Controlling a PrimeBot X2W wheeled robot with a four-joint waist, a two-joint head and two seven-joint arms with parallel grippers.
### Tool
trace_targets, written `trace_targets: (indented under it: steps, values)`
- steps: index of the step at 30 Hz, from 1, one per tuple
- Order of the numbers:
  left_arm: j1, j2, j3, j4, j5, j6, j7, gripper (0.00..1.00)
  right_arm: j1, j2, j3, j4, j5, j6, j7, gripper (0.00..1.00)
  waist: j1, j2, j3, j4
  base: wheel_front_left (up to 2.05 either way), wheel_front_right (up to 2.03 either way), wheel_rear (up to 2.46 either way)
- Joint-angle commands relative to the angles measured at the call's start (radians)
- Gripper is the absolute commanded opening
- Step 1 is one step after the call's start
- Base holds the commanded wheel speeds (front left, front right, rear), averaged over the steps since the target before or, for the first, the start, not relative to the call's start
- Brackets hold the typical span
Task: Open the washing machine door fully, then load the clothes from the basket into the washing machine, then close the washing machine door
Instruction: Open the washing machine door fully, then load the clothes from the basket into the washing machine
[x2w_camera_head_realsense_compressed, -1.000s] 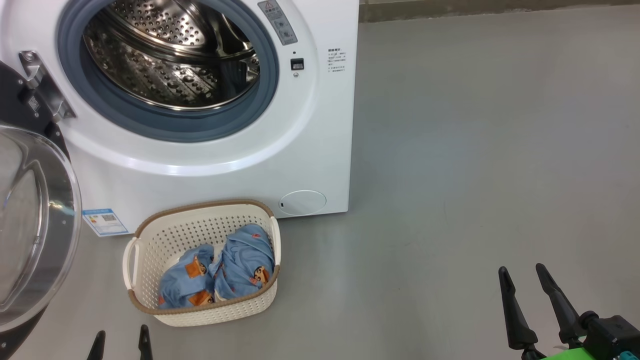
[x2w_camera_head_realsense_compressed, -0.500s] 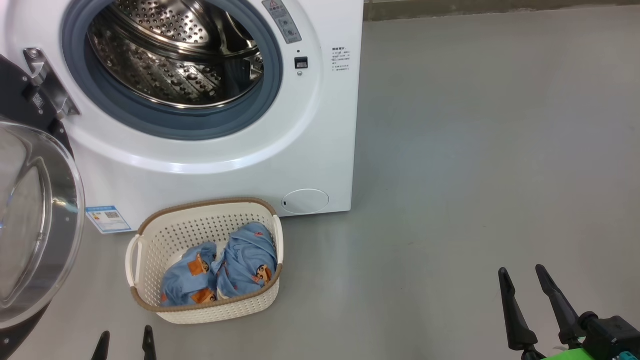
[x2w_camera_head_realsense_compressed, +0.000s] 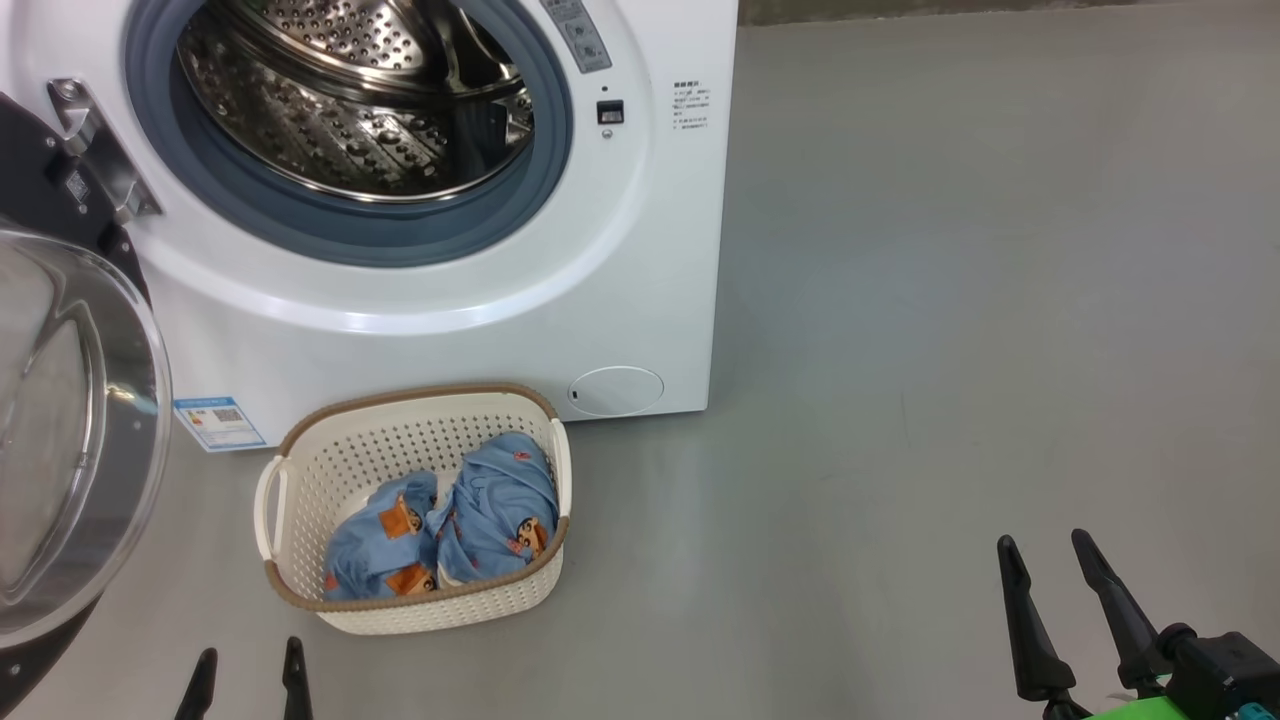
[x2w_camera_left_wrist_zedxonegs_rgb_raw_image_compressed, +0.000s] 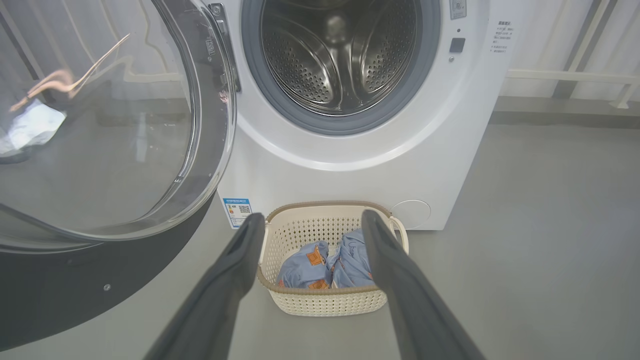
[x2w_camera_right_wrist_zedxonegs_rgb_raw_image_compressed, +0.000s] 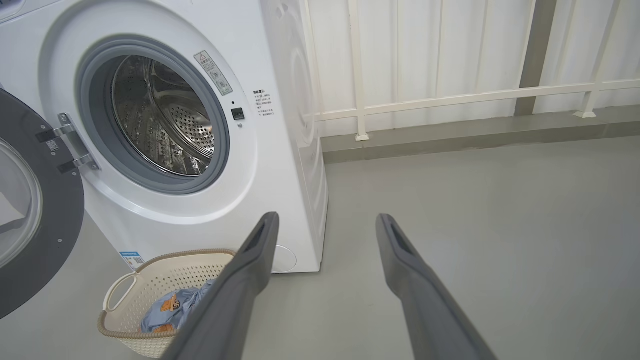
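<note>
The white washing machine (x2w_camera_head_realsense_compressed: 620, 250) (x2w_camera_left_wrist_zedxonegs_rgb_raw_image_compressed: 450, 150) (x2w_camera_right_wrist_zedxonegs_rgb_raw_image_compressed: 280, 165) stands with its steel drum exposed. Its door (x2w_camera_head_realsense_compressed: 70, 440) (x2w_camera_left_wrist_zedxonegs_rgb_raw_image_compressed: 100, 125) (x2w_camera_right_wrist_zedxonegs_rgb_raw_image_compressed: 35, 225), black-rimmed with a clear glass bowl, hangs swung out to the left. On the floor before the machine sits the cream basket (x2w_camera_head_realsense_compressed: 440, 610) (x2w_camera_left_wrist_zedxonegs_rgb_raw_image_compressed: 325, 302) (x2w_camera_right_wrist_zedxonegs_rgb_raw_image_compressed: 120, 340), and the light blue clothes (x2w_camera_head_realsense_compressed: 450, 525) (x2w_camera_left_wrist_zedxonegs_rgb_raw_image_compressed: 325, 262) (x2w_camera_right_wrist_zedxonegs_rgb_raw_image_compressed: 170, 310) lie bunched inside it. My left gripper (x2w_camera_head_realsense_compressed: 247, 660) (x2w_camera_left_wrist_zedxonegs_rgb_raw_image_compressed: 310, 220) is open, low at the basket's near side, empty. Far right over bare floor, my right gripper (x2w_camera_head_realsense_compressed: 1045, 545) (x2w_camera_right_wrist_zedxonegs_rgb_raw_image_compressed: 325, 220) is open and empty.
Grey floor (x2w_camera_head_realsense_compressed: 950, 300) stretches to the right of the machine. A white railing and wall panels (x2w_camera_right_wrist_zedxonegs_rgb_raw_image_compressed: 450, 97) run behind it. The small round white flap (x2w_camera_head_realsense_compressed: 615, 390) sits low on the machine's front, just beyond the basket.
The head view has shifted, so the machine and basket sit slightly higher and to the right in it. The door, basket, clothes and both grippers keep their states.
</note>
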Motion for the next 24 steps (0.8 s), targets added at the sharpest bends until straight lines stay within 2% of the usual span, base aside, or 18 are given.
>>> trace_targets:
  steps: [1, 15, 24]
  values:
    - [-0.049, 0.016, 0.035, -0.016, -0.001, 0.004, -0.012, 1.0, -0.018, -0.007, 0.025, -0.021, -0.009, 0.002, -0.004, 1.0, 0.0, 0.0, 0.003, 0.001, 0.0, 0.0, 0.0]
    - [-0.076, 0.014, 0.042, -0.003, 0.008, 0.009, -0.012, 1.0, -0.029, -0.01, 0.025, -0.017, -0.006, 0.002, -0.007, 1.0, 0.0, 0.0, 0.031, 0.009, 0.04, -0.04, 0.0]
    - [-0.084, 0.009, 0.05, 0.007, 0.003, 0.007, -0.012, 1.0, -0.031, -0.013, 0.028, -0.012, 0.001, 0.002, -0.008, 1.0, 0.0, 0.0, 0.032, 0.013, 0.93, -0.93, 0.0]
